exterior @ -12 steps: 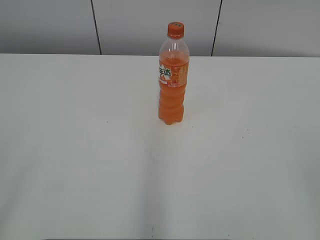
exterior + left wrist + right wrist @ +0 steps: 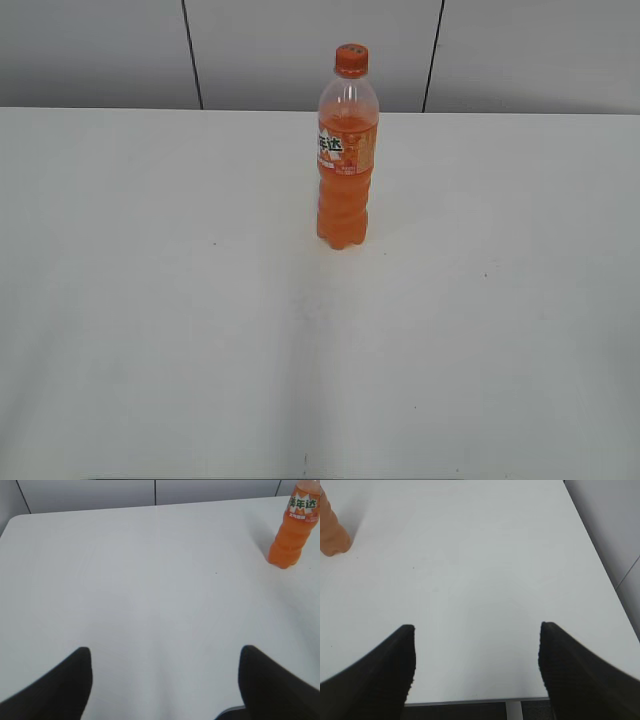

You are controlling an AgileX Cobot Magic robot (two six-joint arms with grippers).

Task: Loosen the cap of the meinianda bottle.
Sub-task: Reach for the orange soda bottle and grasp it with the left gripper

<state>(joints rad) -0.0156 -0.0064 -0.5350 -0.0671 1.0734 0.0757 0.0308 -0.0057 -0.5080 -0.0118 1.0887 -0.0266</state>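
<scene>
The meinianda bottle (image 2: 345,165) stands upright on the white table (image 2: 150,300), past its middle, full of orange drink, with an orange-and-white label. Its orange cap (image 2: 351,60) is on the neck. No arm shows in the exterior view. In the left wrist view the bottle (image 2: 294,527) stands far off at the upper right, its cap cut off by the frame; my left gripper (image 2: 165,655) is open over bare table. In the right wrist view only the bottle's base (image 2: 332,535) shows at the upper left, and my right gripper (image 2: 476,630) is open above the table's front edge.
A grey panelled wall (image 2: 300,50) with dark seams runs behind the table. The table's right edge (image 2: 600,565) and front edge (image 2: 470,700) show in the right wrist view, with a white leg (image 2: 512,710) below.
</scene>
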